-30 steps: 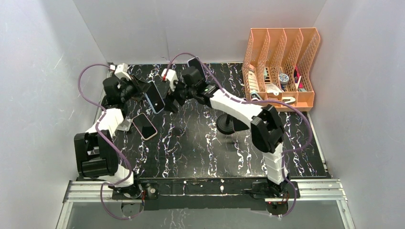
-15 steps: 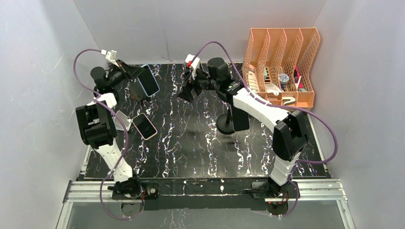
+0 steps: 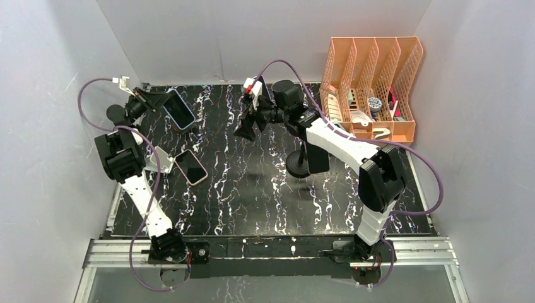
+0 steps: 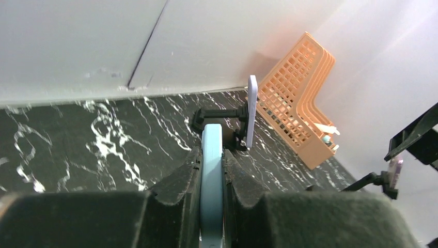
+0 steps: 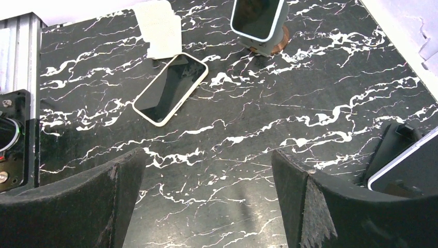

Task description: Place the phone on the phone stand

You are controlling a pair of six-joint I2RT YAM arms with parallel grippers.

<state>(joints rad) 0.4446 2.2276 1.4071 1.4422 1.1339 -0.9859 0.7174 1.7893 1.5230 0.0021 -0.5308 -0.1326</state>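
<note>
Since the earlier frames, both arms have separated. One second ago the two hands met over the middle of the counter [image 3: 252, 196] with the blue-cased phone [image 3: 179, 109] between them. The left hand [image 3: 163, 103] has now swung outward toward the far left corner and carries the phone alone. The right hand [image 3: 245, 129] has drawn back toward its own side.

Hand state:
- Left hand: clenched on the blue-cased phone. The left wrist view shows the phone edge-on, pinched between both fingers and projecting forward.
- Right hand: released, fingers spread wide, nothing between them.

Positions relative to the left hand:
- A second phone [image 3: 190, 166] lies flat on the counter, below the hand and toward the arm bases.
- Just beside that phone sits a white perforated piece [image 5: 157, 28]. Whether this is a stand cannot be told.
- The black phone stand [image 3: 298, 164] is well off to the hand's right, beyond the right hand. A pale slab [image 4: 251, 111], apparently another phone, already stands upright on it.

Implication for the task: the phone appears to be fully transferred to the left hand, and it is close to another phone stand at the far left. Placement is under way. The left hand still needs to set the phone on that stand and let go.
</note>
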